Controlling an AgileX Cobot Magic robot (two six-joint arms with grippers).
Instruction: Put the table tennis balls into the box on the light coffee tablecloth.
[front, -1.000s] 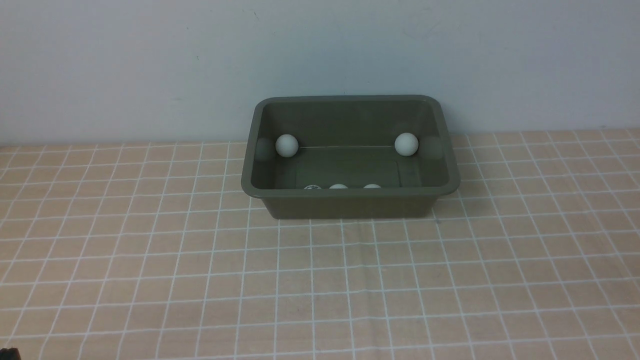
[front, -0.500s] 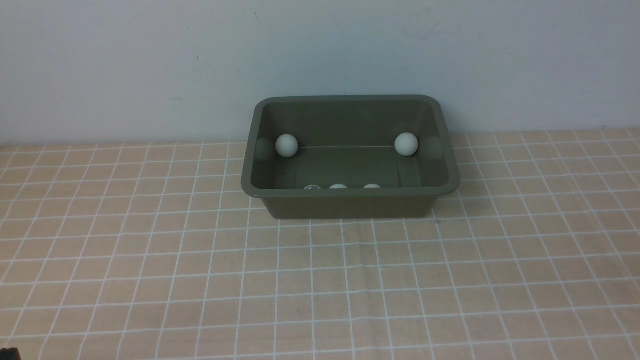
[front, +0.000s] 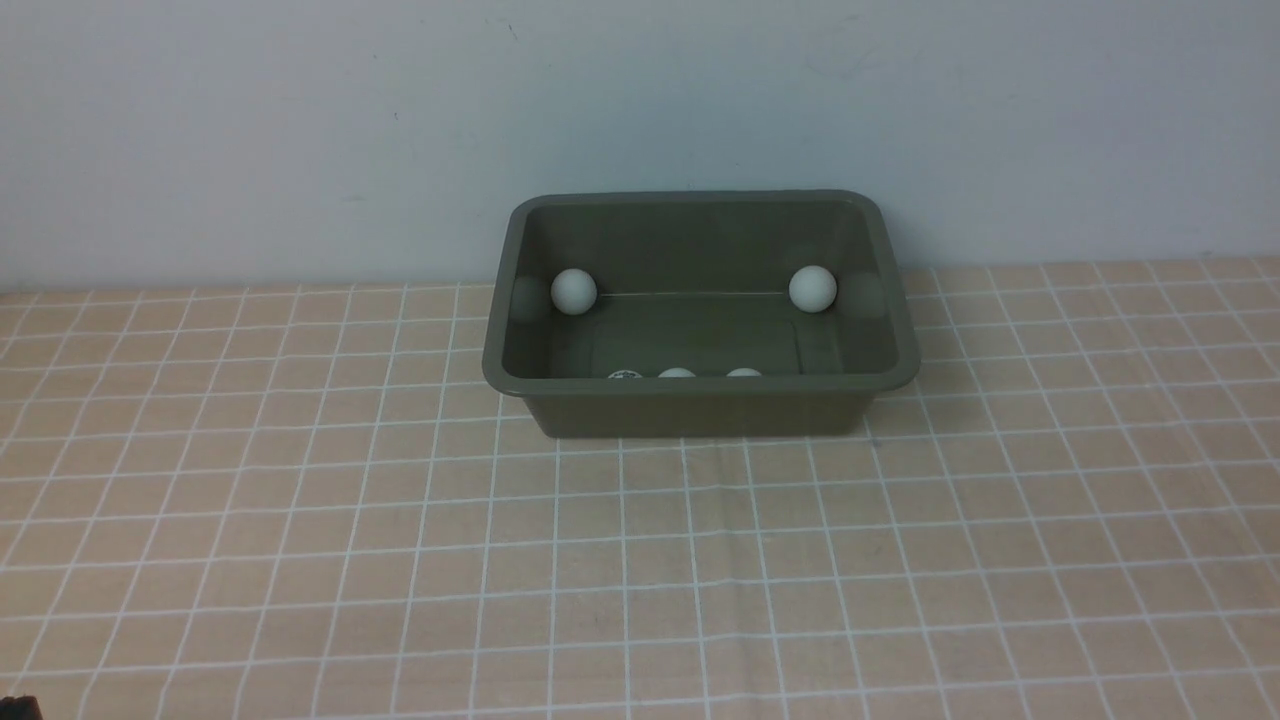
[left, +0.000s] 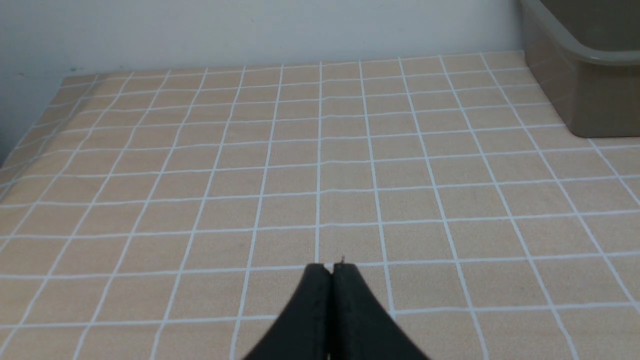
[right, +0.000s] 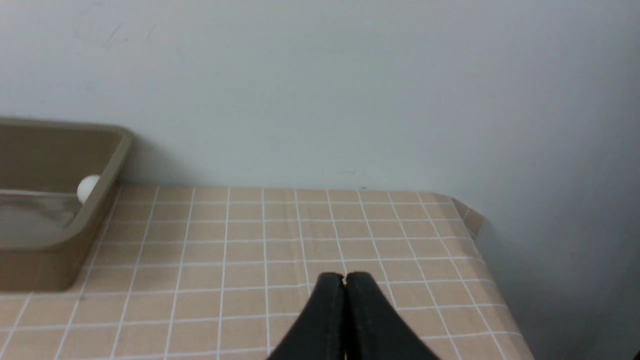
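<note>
The olive-green box (front: 700, 410) stands on the light coffee tablecloth (front: 640, 560) against the back wall. Inside it lie white table tennis balls: one at the back left (front: 573, 291), one at the back right (front: 812, 288), and three tops just above the near rim (front: 677, 373). A sixth ball does not show. My left gripper (left: 330, 267) is shut and empty over bare cloth, left of the box (left: 580, 70). My right gripper (right: 344, 276) is shut and empty over cloth, right of the box (right: 95, 200), where one ball (right: 87, 186) shows. Neither gripper shows in the front view.
The pale wall runs right behind the box. The cloth's right edge and far corner (right: 470, 220) drop off near my right gripper. The cloth's left edge (left: 30, 135) shows in the left wrist view.
</note>
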